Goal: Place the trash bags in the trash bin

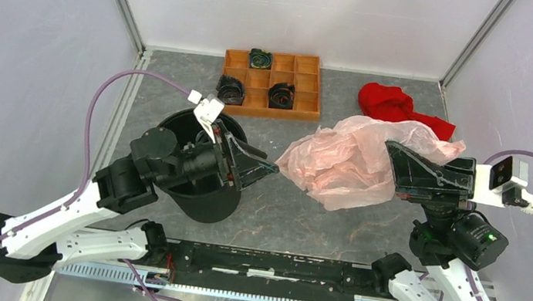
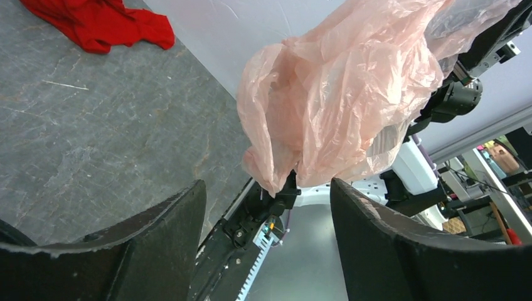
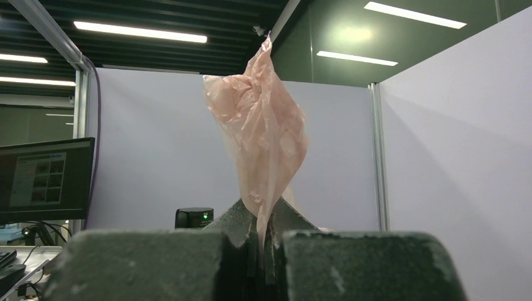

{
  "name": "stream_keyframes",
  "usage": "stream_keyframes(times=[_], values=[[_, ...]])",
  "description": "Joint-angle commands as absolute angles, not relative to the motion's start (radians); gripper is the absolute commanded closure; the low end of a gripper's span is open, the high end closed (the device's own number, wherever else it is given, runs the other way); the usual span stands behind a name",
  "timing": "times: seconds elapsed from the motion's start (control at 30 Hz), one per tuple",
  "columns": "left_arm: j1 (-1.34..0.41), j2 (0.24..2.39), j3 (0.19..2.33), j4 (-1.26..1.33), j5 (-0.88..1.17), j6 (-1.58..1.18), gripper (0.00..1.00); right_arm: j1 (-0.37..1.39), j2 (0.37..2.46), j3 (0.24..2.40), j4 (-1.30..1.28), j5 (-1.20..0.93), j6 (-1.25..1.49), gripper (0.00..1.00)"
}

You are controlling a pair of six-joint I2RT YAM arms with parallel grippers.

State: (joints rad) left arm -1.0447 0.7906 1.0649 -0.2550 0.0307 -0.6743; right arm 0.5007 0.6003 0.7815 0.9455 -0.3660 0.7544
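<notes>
The pale pink trash bag hangs in the air above the table, right of centre. My right gripper is shut on its right part; in the right wrist view the film rises out of the closed gripper. My left gripper points right, at the bag's left tip. In the left wrist view the left gripper is wide open and the bag's lowest tip hangs at the level of the fingertips, between them, ungripped. The black trash bin stands under the left arm, mostly covered by it.
An orange compartment tray with dark coiled items stands at the back centre. A red cloth lies at the back right, also in the left wrist view. Grey walls close in the left, back and right sides.
</notes>
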Motion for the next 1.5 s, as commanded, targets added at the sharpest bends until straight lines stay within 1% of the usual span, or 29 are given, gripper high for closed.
stream_keyframes(times=[0.0, 0.1, 0.2, 0.23, 0.37, 0.5, 0.53, 0.6, 0.63, 0.67, 0.73, 0.8, 0.83, 0.87, 0.93, 1.03, 1.07, 1.13, 1.17, 1.23, 1.3, 1.37, 1.4, 1.43, 1.47], values=[[-1.045, 0.827, 1.071, -0.219, 0.075, -0.724, 0.24, 0.497, 0.591, 0.812, 0.957, -0.365, 0.74, 0.99], [-1.045, 0.867, 1.09, -0.227, 0.079, -0.723, 0.28, 0.498, 0.592, 0.813, 0.962, -0.375, 0.746, 0.99], [-1.045, 0.899, 1.109, -0.238, 0.069, -0.719, 0.4, 0.498, 0.587, 0.808, 0.965, -0.381, 0.748, 0.99], [-1.044, 0.904, 1.112, -0.238, 0.061, -0.721, 0.42, 0.497, 0.584, 0.805, 0.965, -0.382, 0.748, 0.99], [-1.045, 0.919, 1.116, -0.228, 0.06, -0.717, 0.46, 0.498, 0.569, 0.801, 0.939, -0.382, 0.724, 0.99], [-1.045, 0.958, 1.144, -0.222, 0.095, -0.698, 0.57, 0.498, 0.562, 0.795, 0.911, -0.375, 0.7, 0.99], [-1.044, 0.971, 1.154, -0.224, 0.101, -0.689, 0.64, 0.497, 0.564, 0.791, 0.909, -0.376, 0.696, 0.99], [-1.044, 0.991, 1.182, -0.255, 0.057, -0.668, 0.9, 0.498, 0.563, 0.787, 0.885, -0.375, 0.67, 0.99], [-1.044, 0.995, 1.196, -0.28, 0.016, -0.654, 0.97, 0.498, 0.557, 0.793, 0.831, -0.366, 0.626, 0.99], [-1.044, 0.995, 1.209, -0.306, -0.048, -0.641, 0.98, 0.498, 0.547, 0.807, 0.736, -0.346, 0.546, 0.99], [-1.044, 0.995, 1.233, -0.373, -0.195, -0.619, 0.98, 0.497, 0.518, 0.845, 0.435, -0.214, 0.367, 0.99], [-1.044, 1.011, 1.272, -0.472, -0.369, -0.617, 0.98, 0.497, 0.506, 0.838, 0.102, 0.096, 0.261, 0.97], [-1.043, 1.034, 1.287, -0.53, -0.46, -0.619, 0.98, 0.497, 0.512, 0.826, -0.008, 0.222, 0.241, 0.97], [-1.043, 1.055, 1.294, -0.553, -0.485, -0.612, 0.98, 0.497, 0.525, 0.809, -0.125, 0.336, 0.235, 0.97], [-1.042, 1.124, 1.313, -0.578, -0.518, -0.593, 0.98, 0.496, 0.537, 0.728, -0.204, 0.373, 0.206, 0.97], [-1.027, 1.299, 1.405, -0.662, -0.5, -0.575, 0.98, 0.497, 0.568, 0.559, -0.156, 0.336, 0.203, 0.95], [-1.017, 1.361, 1.448, -0.688, -0.491, -0.569, 0.98, 0.498, 0.593, 0.531, -0.141, 0.341, 0.189, 0.94], [-0.99, 1.48, 1.531, -0.707, -0.454, -0.542, 0.98, 0.496, 0.681, 0.539, -0.152, 0.429, 0.171, 0.93], [-0.967, 1.531, 1.583, -0.714, -0.42, -0.526, 0.98, 0.497, 0.745, 0.574, -0.175, 0.468, 0.156, 0.93], [-0.908, 1.625, 1.732, -0.758, -0.342, -0.499, 0.98, 0.498, 0.875, 0.722, -0.255, 0.519, 0.115, 0.98], [-0.868, 1.688, 1.939, -0.814, -0.296, -0.466, 0.98, 0.498, 0.983, 0.953, -0.368, 0.517, 0.064, 1.0], [-0.875, 1.685, 2.148, -0.793, -0.215, -0.402, 0.98, 0.498, 1.035, 1.222, -0.441, 0.43, 0.019, 1.0], [-0.891, 1.651, 2.161, -0.731, -0.168, -0.373, 0.98, 0.498, 1.031, 1.306, -0.437, 0.359, -0.006, 1.0], [-0.92, 1.583, 2.109, -0.625, -0.142, -0.352, 0.98, 0.498, 1.003, 1.371, -0.396, 0.25, -0.032, 1.0], [-0.955, 1.473, 2.017, -0.457, -0.137, -0.324, 0.98, 0.498, 0.961, 1.376, -0.324, 0.14, -0.039, 1.0]])
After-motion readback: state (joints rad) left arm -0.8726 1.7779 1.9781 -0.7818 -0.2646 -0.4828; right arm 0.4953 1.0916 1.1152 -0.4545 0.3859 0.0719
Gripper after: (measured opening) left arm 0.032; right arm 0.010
